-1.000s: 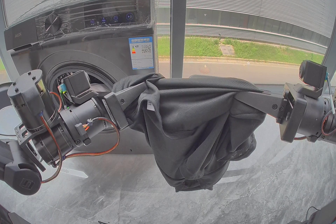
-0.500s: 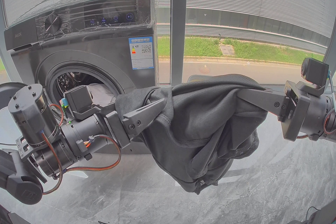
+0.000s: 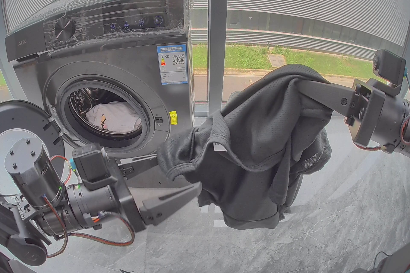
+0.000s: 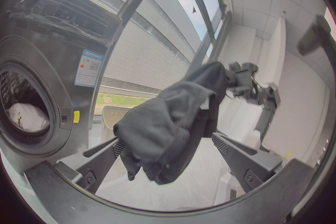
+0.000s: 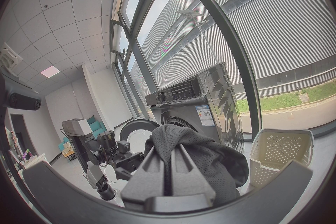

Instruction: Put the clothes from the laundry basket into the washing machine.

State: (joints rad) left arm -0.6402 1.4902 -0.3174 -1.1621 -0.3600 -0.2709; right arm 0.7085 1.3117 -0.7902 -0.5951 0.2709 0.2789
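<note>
Fingers (image 3: 171, 201) of the left gripper (image 3: 179, 172) spread wide and empty, dropped low off the dark shirt (image 3: 256, 146) they pinched a moment ago; right gripper (image 3: 318, 90) clamped on that shirt, raised higher beside the washing machine (image 3: 128, 60), not yet loaded; white garment (image 3: 113, 116) already in the drum; laundry basket (image 5: 280, 151) apparently emptied.

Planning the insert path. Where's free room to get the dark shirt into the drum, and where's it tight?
Free: the upper drum opening, between the door ring and the white garment; bare floor under the right gripper. Tight: the dark shirt hangs between the fingers of the open left gripper, close to the washing machine front.
</note>
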